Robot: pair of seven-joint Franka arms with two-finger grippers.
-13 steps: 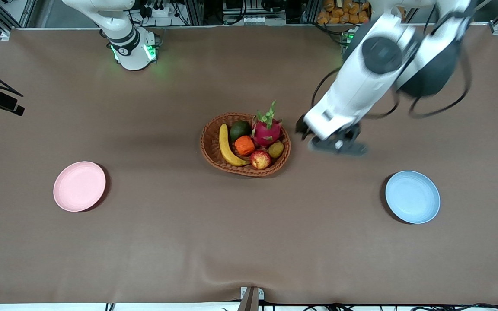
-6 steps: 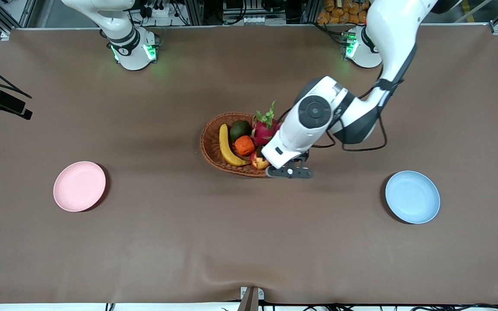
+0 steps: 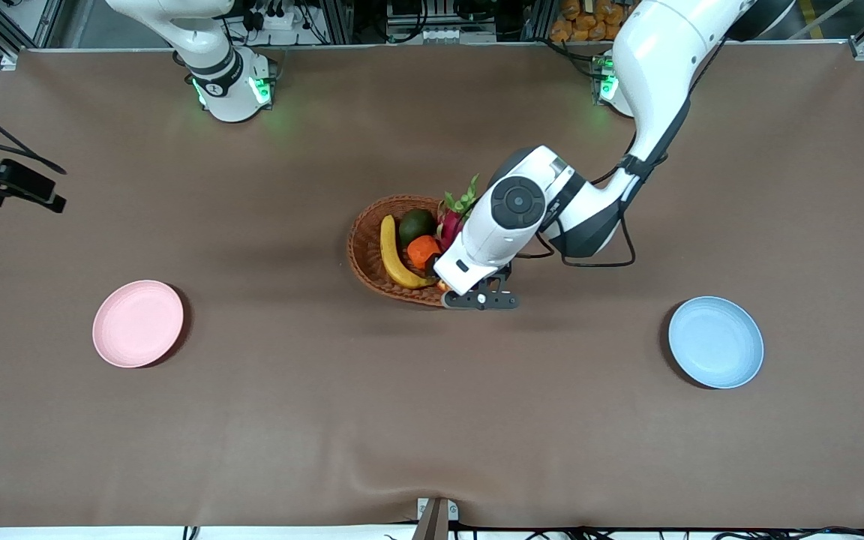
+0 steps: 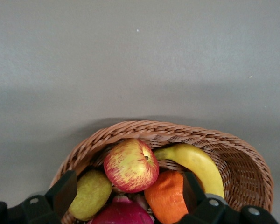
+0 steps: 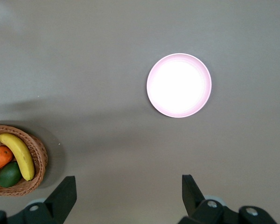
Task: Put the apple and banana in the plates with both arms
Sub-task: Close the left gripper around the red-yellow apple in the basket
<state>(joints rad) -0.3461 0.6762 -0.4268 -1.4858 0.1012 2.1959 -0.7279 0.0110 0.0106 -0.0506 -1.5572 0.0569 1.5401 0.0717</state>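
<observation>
The apple (image 4: 130, 164), red with yellow patches, lies in the brown wicker basket (image 3: 364, 247) beside the banana (image 3: 393, 255), which also shows in the left wrist view (image 4: 196, 165). My left gripper (image 3: 453, 289) hangs low over the basket's near edge, open, with the apple between and just ahead of its fingers (image 4: 63, 191); it hides the apple in the front view. The pink plate (image 3: 138, 323) and the blue plate (image 3: 715, 342) are empty. My right gripper (image 5: 127, 196) is open and empty high over the table, looking down on the pink plate (image 5: 178, 85).
The basket also holds a wrinkled orange fruit (image 3: 424, 252), a dark green fruit (image 3: 417, 223), a pink dragon fruit (image 3: 453, 217) and a yellow-green fruit (image 4: 89, 193). The basket stands mid-table between the two plates. A black device (image 3: 8, 187) juts in at the right arm's end.
My left arm has swung from beside the basket to over it and come down; its open gripper now hangs over the apple at the near rim.
</observation>
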